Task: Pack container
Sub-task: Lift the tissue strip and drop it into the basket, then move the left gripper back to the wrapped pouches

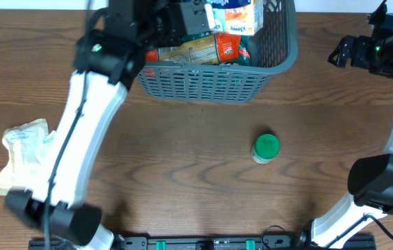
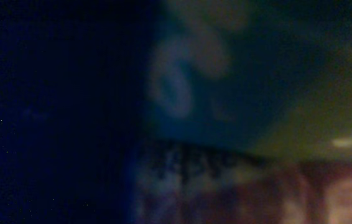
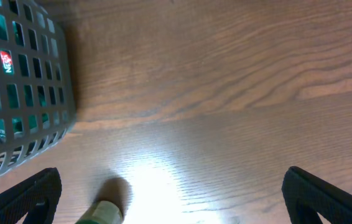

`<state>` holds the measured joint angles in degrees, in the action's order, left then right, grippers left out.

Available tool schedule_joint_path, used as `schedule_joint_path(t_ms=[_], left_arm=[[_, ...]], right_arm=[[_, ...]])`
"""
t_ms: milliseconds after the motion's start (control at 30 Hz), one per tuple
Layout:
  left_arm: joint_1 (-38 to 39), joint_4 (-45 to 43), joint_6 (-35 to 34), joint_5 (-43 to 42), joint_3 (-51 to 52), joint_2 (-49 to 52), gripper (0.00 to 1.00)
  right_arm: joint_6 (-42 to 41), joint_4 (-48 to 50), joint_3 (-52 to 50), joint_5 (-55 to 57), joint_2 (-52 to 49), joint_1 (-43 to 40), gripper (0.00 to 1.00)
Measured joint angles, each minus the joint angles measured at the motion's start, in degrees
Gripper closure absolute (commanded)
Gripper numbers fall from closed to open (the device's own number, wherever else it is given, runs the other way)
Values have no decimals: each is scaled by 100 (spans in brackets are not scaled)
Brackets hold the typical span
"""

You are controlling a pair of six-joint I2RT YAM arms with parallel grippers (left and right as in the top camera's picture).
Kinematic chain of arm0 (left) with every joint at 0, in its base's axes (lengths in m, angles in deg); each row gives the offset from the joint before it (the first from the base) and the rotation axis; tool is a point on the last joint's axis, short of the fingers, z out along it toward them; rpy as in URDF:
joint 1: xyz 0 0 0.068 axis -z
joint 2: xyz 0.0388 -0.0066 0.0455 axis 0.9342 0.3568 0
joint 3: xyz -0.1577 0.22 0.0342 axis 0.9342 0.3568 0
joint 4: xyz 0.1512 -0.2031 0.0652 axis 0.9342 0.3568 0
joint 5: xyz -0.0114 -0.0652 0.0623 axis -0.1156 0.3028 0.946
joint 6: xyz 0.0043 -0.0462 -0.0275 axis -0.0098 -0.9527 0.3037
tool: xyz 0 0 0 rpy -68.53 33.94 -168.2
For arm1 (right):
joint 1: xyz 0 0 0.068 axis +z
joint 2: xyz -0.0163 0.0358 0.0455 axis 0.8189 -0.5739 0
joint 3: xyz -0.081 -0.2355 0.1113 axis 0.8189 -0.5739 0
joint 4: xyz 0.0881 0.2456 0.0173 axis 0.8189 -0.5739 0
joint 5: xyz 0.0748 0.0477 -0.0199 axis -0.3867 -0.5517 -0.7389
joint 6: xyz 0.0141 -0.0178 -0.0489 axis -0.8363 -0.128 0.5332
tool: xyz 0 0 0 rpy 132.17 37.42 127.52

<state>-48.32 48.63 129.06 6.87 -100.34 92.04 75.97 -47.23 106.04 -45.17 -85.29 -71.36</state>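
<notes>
Container point(image 1: 203, 85) sits at the far middle of the tabletop point(image 1: 182, 173), its long axis running left to right, with several packets point(image 1: 210, 45) inside. Your left arm point(image 1: 89, 118) reaches over its near-left corner. The left fingers are closed on something above the container and the wrist view is a dark blur. Your right fingers point(image 3: 325, 199) hang spread wide and empty off the container's right end. The green-lidded jar point(image 1: 266, 148) sits loose nearer you, on the right arm's side, so it is probably that arm's pick. The white pouch point(image 1: 23, 146) at near left suits the left arm.
</notes>
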Motion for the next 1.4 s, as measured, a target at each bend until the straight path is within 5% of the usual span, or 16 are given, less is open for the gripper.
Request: schedule_joint_path(t_ms=[367,600,767,833,1100,1400], left_arm=[[0,-654,376,400,2,1873,94],[0,-271,387,737,63,2216,74],[2,-245,374,804,63,2179,50],[11,-83,393,811,66,2072,1],[83,103,170,955,63,763,1],[79,-52,-1622,2433,50,-695,2]], right_arm=[[4,-70,0,-4,0,0,1],[92,-74,0,-11,0,0,1],[153,-72,0,-20,2,0,1],[179,-74,0,-22,2,0,1],[254,-76,-2,-22,2,0,1],[286,-79,-2,-22,2,0,1]])
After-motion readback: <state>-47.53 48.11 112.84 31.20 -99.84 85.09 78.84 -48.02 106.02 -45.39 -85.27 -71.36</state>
